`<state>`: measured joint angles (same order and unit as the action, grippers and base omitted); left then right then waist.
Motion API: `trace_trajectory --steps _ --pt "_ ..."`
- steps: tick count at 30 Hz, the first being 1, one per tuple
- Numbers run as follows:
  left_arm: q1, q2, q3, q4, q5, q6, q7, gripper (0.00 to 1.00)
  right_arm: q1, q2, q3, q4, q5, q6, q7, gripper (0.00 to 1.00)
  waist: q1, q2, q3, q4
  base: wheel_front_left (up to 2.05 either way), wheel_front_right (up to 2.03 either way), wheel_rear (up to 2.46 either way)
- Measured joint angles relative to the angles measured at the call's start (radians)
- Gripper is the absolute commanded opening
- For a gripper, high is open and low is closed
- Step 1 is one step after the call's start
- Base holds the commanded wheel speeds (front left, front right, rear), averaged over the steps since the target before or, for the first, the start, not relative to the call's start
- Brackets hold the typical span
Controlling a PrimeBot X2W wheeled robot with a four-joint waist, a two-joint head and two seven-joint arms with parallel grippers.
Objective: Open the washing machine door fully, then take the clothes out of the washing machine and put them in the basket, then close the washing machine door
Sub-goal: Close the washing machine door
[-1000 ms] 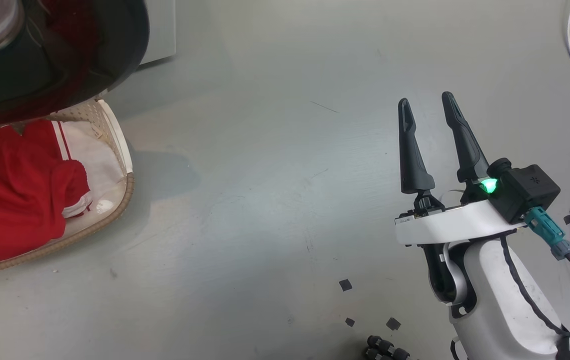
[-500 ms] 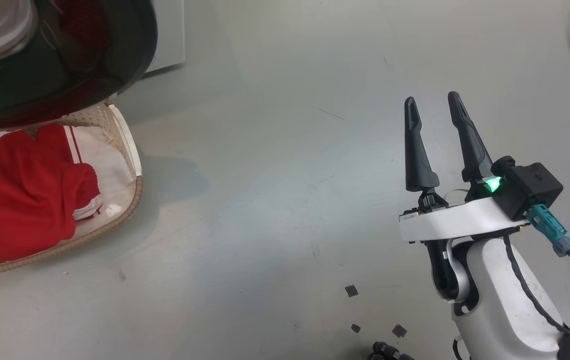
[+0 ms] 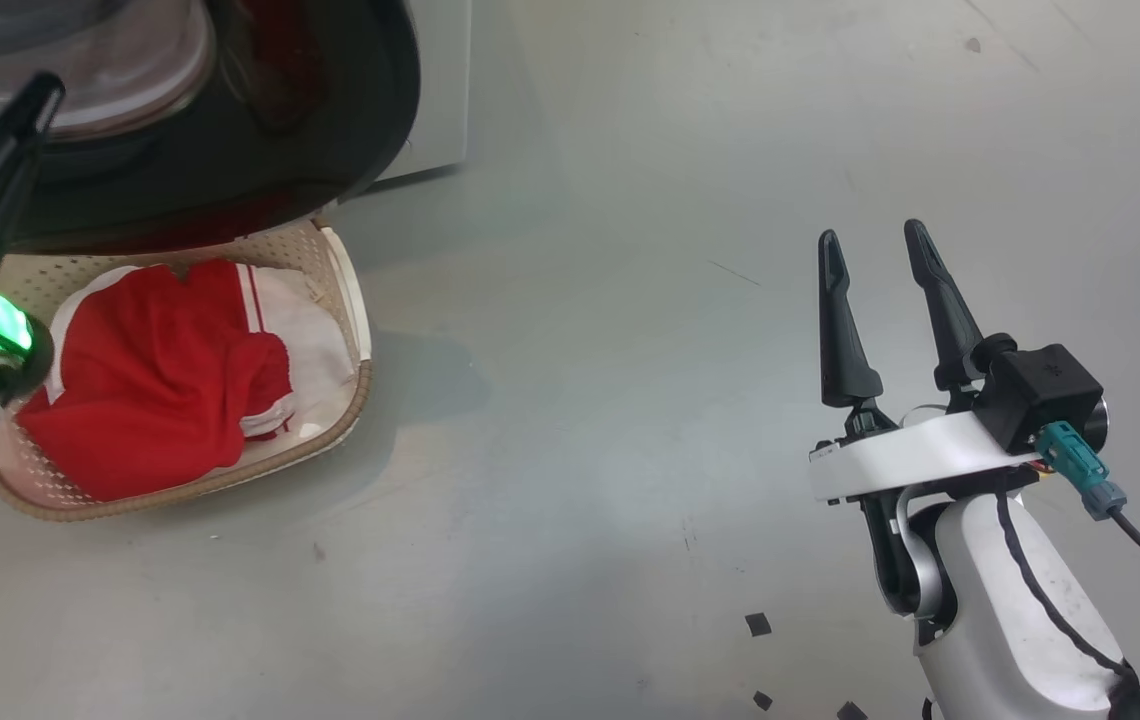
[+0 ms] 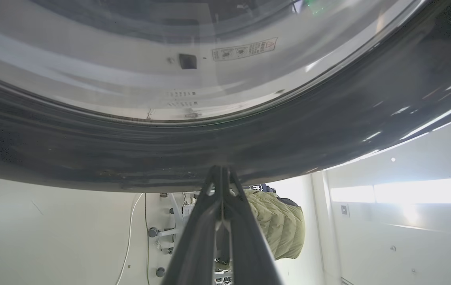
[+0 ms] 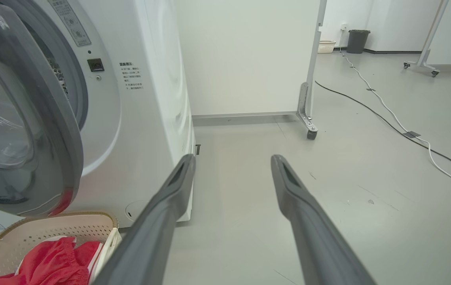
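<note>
My left hand (image 4: 221, 174) has its two dark fingers pressed together with nothing between them. In the left wrist view their tips lie right at the glossy black rim of the washing machine door (image 4: 249, 138), in the middle of the frame; whether they touch it I cannot tell. In the head view that hand (image 3: 30, 105) shows at the upper left edge, over the door (image 3: 330, 120).

My right hand (image 3: 873, 236) is at the right of the head view, fingers spread wide apart and holding nothing, above bare grey floor (image 3: 580, 400). In the right wrist view it (image 5: 233, 158) points at the floor beside the washing machine (image 5: 150, 99), whose door (image 5: 63, 118) stands open at the left of the frame.

The basket (image 3: 362, 385) sits on the floor under the door's lower edge, at the left of the head view. The clothes (image 3: 160, 400), red with white stripes, lie inside it.
</note>
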<state>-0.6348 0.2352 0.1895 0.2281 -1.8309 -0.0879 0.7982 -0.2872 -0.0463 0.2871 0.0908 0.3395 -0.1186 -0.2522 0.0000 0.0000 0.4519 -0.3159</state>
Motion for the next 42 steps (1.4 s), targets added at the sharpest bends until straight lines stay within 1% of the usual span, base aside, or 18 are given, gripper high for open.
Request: trace_trajectory --steps 6,9,10,11,13,14,15,16,24,28,30,33,36,38,39,40,42 --pt "0.121 -0.05 0.017 0.014 -0.009 -0.024 -0.018 0.0 0.028 0.0 -0.021 0.03 -0.033 0.0 0.0 1.0 0.0 0.0 -0.042 0.054 0.0 0.0 0.0" --pt "0.179 -0.065 0.017 0.013 0.003 -0.031 -0.033 0.22 0.036 -0.002 -0.028 0.046 -0.037 0.0 0.0 1.0 0.0 0.0 -0.064 0.082 0.0 0.0 0.0" --pt "0.201 -0.07 0.017 0.011 0.004 -0.032 -0.034 0.33 0.039 -0.003 -0.03 0.05 -0.038 0.0 0.0 1.0 0.0 0.0 -0.073 0.091 0.0 0.0 0.0" --pt "0.221 -0.076 0.019 0.008 0.007 -0.032 -0.039 0.4 0.044 -0.003 -0.034 0.054 -0.039 0.0 0.0 1.0 0.0 0.0 -0.081 0.1 0.0 0.0 0.0" --pt "0.26 -0.094 0.023 0.003 0.011 -0.032 -0.047 0.49 0.057 -0.003 -0.046 0.061 -0.039 0.0 0.0 1.0 0.0 0.0 -0.099 0.116 0.0 0.0 0.0" --pt "0.278 -0.103 0.028 -0.001 0.011 -0.032 -0.054 0.82 0.062 -0.003 -0.052 0.064 -0.039 0.0 0.0 1.0 0.0 0.0 -0.108 0.124 0.0 0.0 0.0" --pt "0.296 -0.112 0.035 -0.004 0.011 -0.032 -0.061 0.93 0.068 -0.003 -0.056 0.067 -0.04 0.0 0.0 1.0 0.0 0.0 -0.118 0.131 0.0 0.0 0.0" --pt "0.313 -0.118 0.04 -0.009 0.011 -0.032 -0.062 1.0 0.074 -0.003 -0.057 0.071 -0.04 0.0 0.0 1.0 0.0 0.0 -0.128 0.138 0.0 0.0 0.0" --pt "0.405 -0.179 0.048 -0.074 0.027 -0.032 -0.088 1.0 0.12 -0.013 -0.077 0.09 -0.048 0.001 0.0 1.0 0.0 0.0 -0.197 0.194 0.0 0.0 0.0" --pt "0.454 -0.192 0.075 -0.116 0.043 -0.032 -0.122 1.0 0.139 -0.013 -0.084 0.101 -0.048 0.003 0.0 1.0 0.0 0.0 -0.237 0.225 0.0 0.0 0.0" --pt "0.477 -0.199 0.072 -0.132 0.039 -0.032 -0.124 1.0 0.149 -0.014 -0.09 0.101 -0.05 0.003 0.0 1.0 0.0 0.0 -0.251 0.235 0.0 0.0 0.0" --pt "0.503 -0.204 0.07 -0.153 0.053 -0.032 -0.153 1.0 0.165 -0.015 -0.093 0.105 -0.05 0.003 0.0 1.0 0.0 0.0 -0.268 0.252 0.0 0.0 0.0" --pt "0.523 -0.203 0.072 -0.184 0.097 -0.032 -0.199 1.0 0.175 -0.015 -0.096 0.105 -0.051 0.004 0.0 1.0 0.0 0.0 -0.281 0.268 0.0 0.0 0.0" --pt "0.533 -0.203 0.067 -0.209 0.158 -0.032 -0.232 1.0 0.175 -0.015 -0.102 0.105 -0.051 0.004 0.0 1.0 -0.0001 0.0 -0.287 0.278 0.0 0.0 0.0" --pt "0.533 -0.203 0.067 -0.209 0.158 -0.032 -0.232 1.0 0.175 -0.015 -0.102 0.105 -0.051 0.004 0.0 1.0 -0.0001 0.0 -0.287 0.278 0.0 0.0 0.0" --pt "0.536 -0.203 0.069 -0.239 0.212 -0.032 -0.277 1.0 0.175 -0.016 -0.106 0.104 -0.051 0.004 0.0 1.0 0.0 0.0 -0.293 0.288 0.0 0.0 0.0" --pt "0.536 -0.202 0.065 -0.283 0.304 -0.032 -0.321 1.0 0.175 -0.016 -0.11 0.103 -0.056 0.005 0.0 1.0 -0.0001 0.0 -0.298 0.296 0.0 0.0 0.0"
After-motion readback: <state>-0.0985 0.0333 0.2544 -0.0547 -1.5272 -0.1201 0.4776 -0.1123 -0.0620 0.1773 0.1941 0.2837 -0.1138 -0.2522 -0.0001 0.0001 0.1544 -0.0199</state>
